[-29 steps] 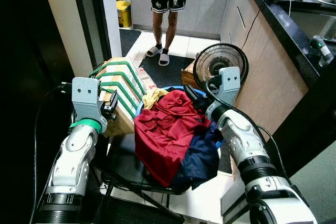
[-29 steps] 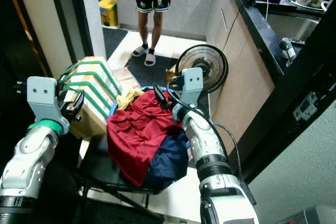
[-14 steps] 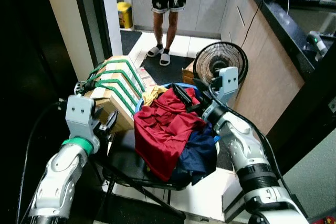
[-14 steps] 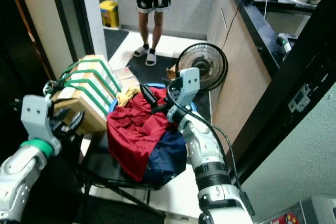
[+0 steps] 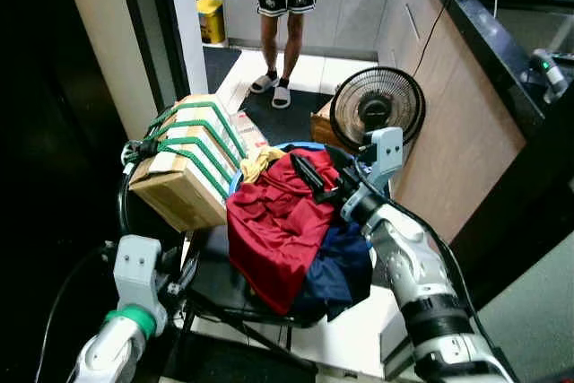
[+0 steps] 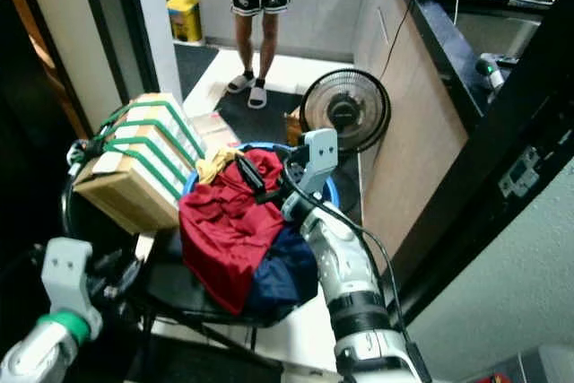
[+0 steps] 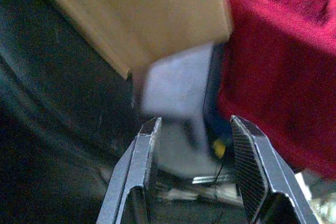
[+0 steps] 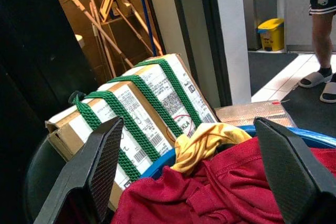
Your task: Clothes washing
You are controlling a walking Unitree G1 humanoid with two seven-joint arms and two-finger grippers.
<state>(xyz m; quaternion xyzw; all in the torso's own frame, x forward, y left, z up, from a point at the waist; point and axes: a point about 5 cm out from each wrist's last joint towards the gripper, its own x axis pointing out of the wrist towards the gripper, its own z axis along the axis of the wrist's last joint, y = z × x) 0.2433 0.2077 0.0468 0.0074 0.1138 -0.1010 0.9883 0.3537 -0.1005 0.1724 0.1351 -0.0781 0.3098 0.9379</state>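
Kitchen floor ahead holds a black chair [image 5: 211, 280] piled with laundry. My left gripper [image 5: 184, 268] has dropped low beside it, jaws parted and empty, while my right gripper [image 5: 314, 178] now hovers wide open over the red garment [image 5: 273, 230], so I judge a grab is next.

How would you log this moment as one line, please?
right gripper: open over red cloth | left gripper: open, low beside chair | pile in basin

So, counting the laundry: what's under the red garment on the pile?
Under the red garment, a navy garment shows right, a yellow cloth behind, the blue basin's rim. Anything deeper is covered.
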